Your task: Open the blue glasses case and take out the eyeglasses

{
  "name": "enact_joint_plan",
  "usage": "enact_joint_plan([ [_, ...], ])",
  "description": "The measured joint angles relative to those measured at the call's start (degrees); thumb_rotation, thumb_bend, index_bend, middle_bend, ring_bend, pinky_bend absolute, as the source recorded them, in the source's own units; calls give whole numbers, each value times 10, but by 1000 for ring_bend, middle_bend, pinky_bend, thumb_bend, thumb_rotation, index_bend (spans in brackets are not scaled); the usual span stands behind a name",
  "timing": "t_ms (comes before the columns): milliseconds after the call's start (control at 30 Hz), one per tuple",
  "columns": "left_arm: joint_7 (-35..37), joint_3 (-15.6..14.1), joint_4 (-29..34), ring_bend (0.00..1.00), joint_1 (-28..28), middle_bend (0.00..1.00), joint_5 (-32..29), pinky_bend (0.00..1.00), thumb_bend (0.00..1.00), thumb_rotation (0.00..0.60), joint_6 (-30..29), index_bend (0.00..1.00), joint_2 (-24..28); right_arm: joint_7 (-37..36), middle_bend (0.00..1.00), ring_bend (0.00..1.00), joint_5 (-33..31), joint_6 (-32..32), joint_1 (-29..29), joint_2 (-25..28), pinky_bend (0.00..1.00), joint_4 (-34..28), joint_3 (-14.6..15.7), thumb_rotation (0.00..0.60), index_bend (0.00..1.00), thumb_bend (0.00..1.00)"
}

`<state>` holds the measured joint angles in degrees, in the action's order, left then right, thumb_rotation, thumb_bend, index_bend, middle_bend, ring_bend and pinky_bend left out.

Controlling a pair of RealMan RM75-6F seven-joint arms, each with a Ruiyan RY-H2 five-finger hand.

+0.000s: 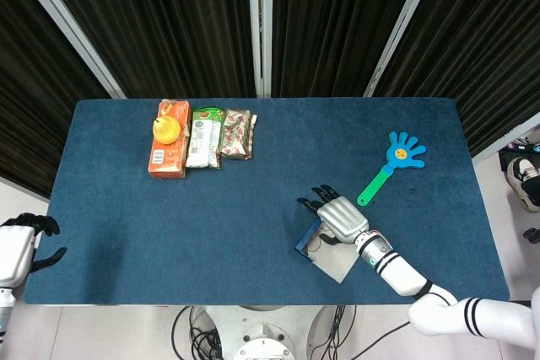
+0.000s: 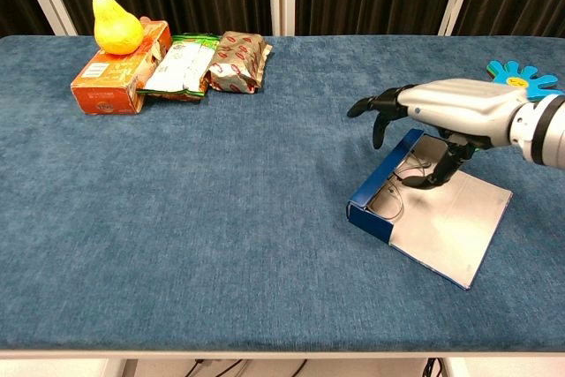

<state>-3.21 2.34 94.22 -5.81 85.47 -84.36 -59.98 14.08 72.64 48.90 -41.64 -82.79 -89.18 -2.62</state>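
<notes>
The blue glasses case (image 2: pixel 375 200) lies open right of centre on the table, its grey lid (image 2: pixel 450 227) flat on the cloth. The thin-framed eyeglasses (image 2: pixel 395 190) lie inside against the blue wall. My right hand (image 2: pixel 450 103) hovers over the case with its fingers spread forward and its thumb curled down by the eyeglasses' temples. Whether it pinches them is unclear. The head view shows the same right hand (image 1: pixel 339 215) above the case (image 1: pixel 309 239). My left hand (image 1: pixel 25 242) hangs off the table's left front corner, holding nothing.
At the back left stands an orange carton (image 1: pixel 169 156) with a yellow pear (image 1: pixel 166 128) on it, beside two snack packs (image 1: pixel 205 137). A blue hand-shaped clapper (image 1: pixel 396 158) with a green handle lies at the right. The table's front edge is close to the lid.
</notes>
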Motion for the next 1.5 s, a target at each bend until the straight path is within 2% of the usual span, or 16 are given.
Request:
enact_joint_plan([
  [67,1,0,0,391,0,535,1,518,164,600,0,538,0,2,294,14,-5,-4,-3,-5,0,5,-2,600,113,305],
  [267,2,0,-1,391,0,535,1,518,164,600,0,538,0,4,317,14,-24,-17,-15,-23,0,22,-19,600,141,356],
  [467,3,0,-2,391,-1,535,2,517,164,600,1,538,1,10,330,27,-57,-32,-39,-52,0,50,-47,600,154,361],
  [667,5,-1,-2,391,0,535,2,518,164,600,1,538,1,44,333,27,-127,-45,-72,-95,0,95,-79,600,158,363],
  [800,9,-1,-3,391,0,535,2,518,164,600,1,538,1,80,343,53,-198,-56,-95,-114,0,117,-93,600,158,363],
  [900,12,-1,-4,391,0,536,3,517,164,600,1,538,2,96,353,66,-248,-69,-104,-109,0,109,-95,600,158,367],
  [1067,12,-2,-3,391,-1,535,3,518,164,600,2,538,3,109,355,66,-296,-78,-108,-71,0,58,-83,600,158,348],
  [1233,10,-1,-2,391,-1,536,3,518,164,600,2,538,3,104,366,71,-295,-69,-107,-52,0,33,-71,600,174,356],
  [1500,10,-1,-1,391,-1,536,2,518,164,600,3,538,3,104,373,79,-281,-56,-118,-63,0,51,-65,600,299,379],
])
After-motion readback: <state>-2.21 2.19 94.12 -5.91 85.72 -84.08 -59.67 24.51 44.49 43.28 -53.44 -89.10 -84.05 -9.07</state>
